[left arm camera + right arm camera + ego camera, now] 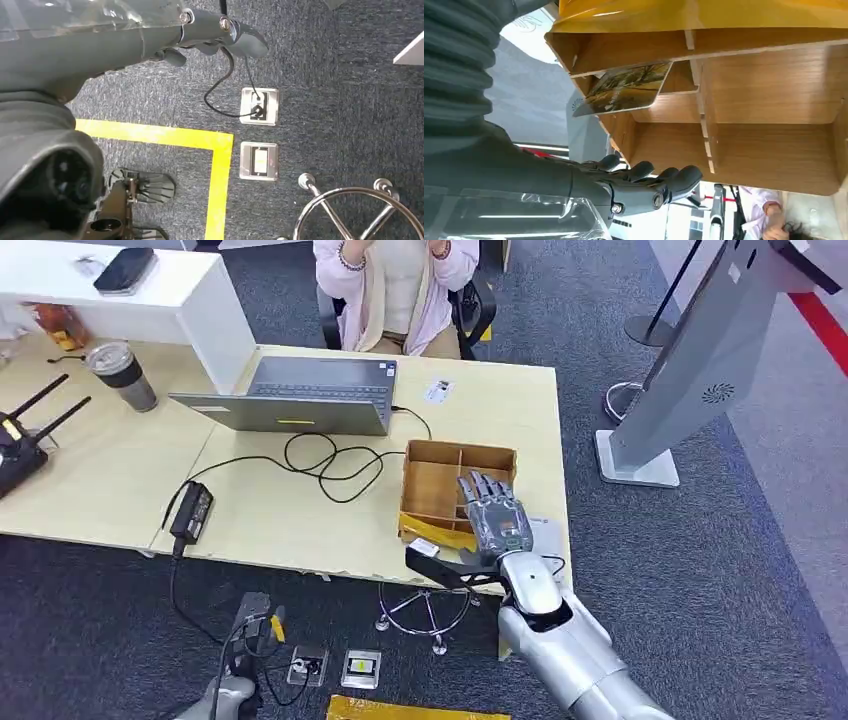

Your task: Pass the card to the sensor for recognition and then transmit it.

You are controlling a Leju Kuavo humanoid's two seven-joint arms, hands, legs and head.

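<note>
A card with a landscape picture leans tilted inside one compartment of the wooden divided box at the desk's near right corner. My right hand hovers over the box's near right part, fingers spread and straight, thumb out to the side, holding nothing. In the right wrist view its fingers stretch out beside the box, apart from the card. My left hand hangs low by the floor with nothing in it; its fingers lie loosely extended. A grey kiosk stands on the floor to the right.
A laptop and black cables lie left of the box, with a power brick. A small card lies near the desk's far edge. A person sits behind the desk. A stool base and floor sockets are below.
</note>
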